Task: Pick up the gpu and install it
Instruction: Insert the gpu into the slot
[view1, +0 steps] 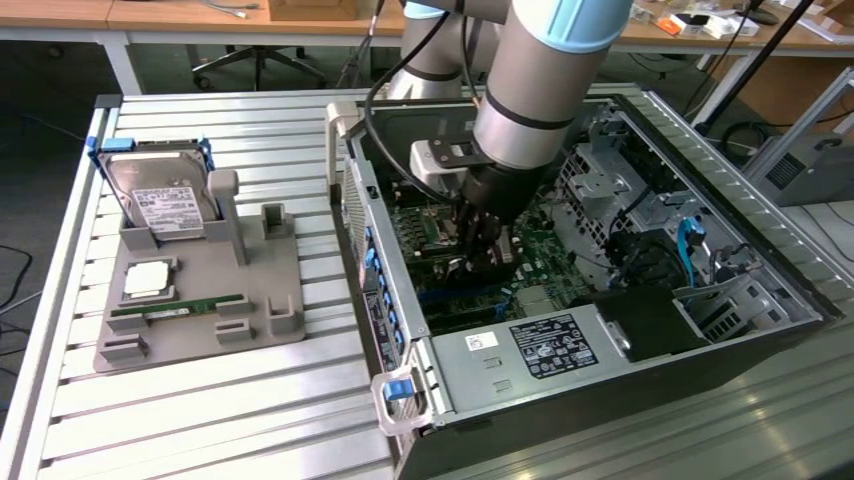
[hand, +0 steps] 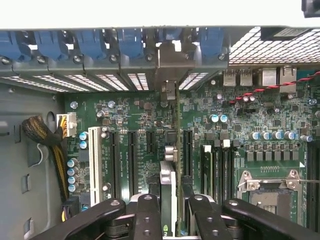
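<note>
Deep inside the open computer case (view1: 747, 330), arm reaching down from twelve o'clock of the exterior view. Gripper (view1: 483, 252) low over the motherboard (view1: 547, 250), fingers (hand: 200, 212) clamped on the gpu (hand: 170, 192), held edge-on and upright. In the wrist view, gpu standing on edge over the motherboard's expansion slots (hand: 131, 160), its silver end bracket (hand: 172, 62) up against the case's rear wall among the blue slot clips (hand: 130, 42). Well outside the case, toward nine o'clock of the exterior view, a grey fixture tray (view1: 200, 330) carrying the hard drive (view1: 160, 200) and a green memory stick (view1: 180, 308).
</note>
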